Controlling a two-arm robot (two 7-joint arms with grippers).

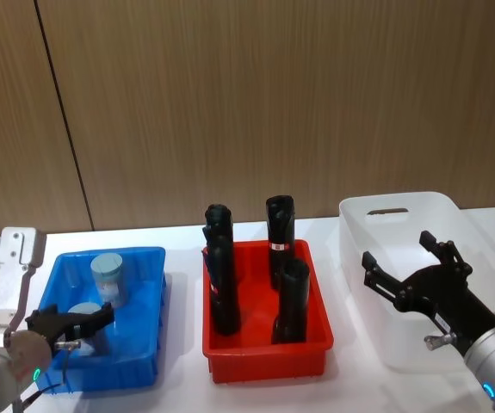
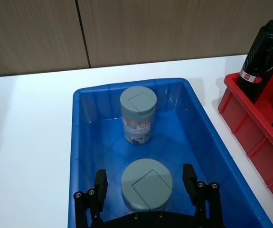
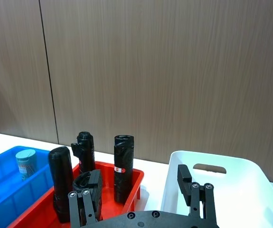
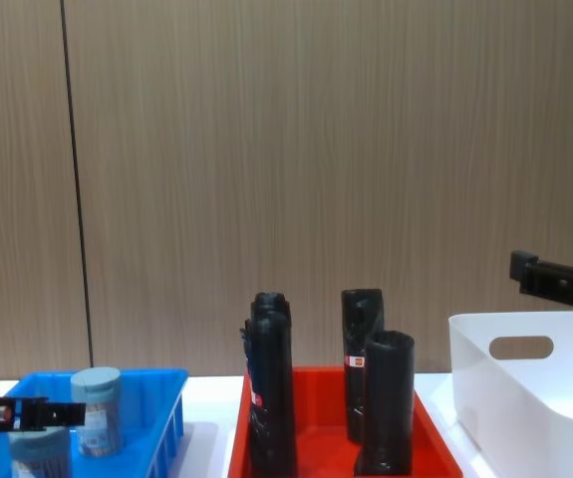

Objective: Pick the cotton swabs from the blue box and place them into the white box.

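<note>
Left end effector (image 2: 145,181) is straddling the near pale-lidded clear jar (image 2: 146,192) in the blue box (image 2: 81,156), fingers (image 2: 100,183) wide. Right end effector (image 1: 398,249) is hovering wide over the white box (image 1: 355,225).

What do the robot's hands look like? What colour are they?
The left gripper and right gripper are black claws, each with two flat fingers dotted with tiny silver screws. They sit on rounded silver-grey arms, each with a small glowing blue-green light.

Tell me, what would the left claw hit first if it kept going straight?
Probably the nearer swab jar, standing between the open fingers of the left gripper in the blue box; depth is unclear.
</note>
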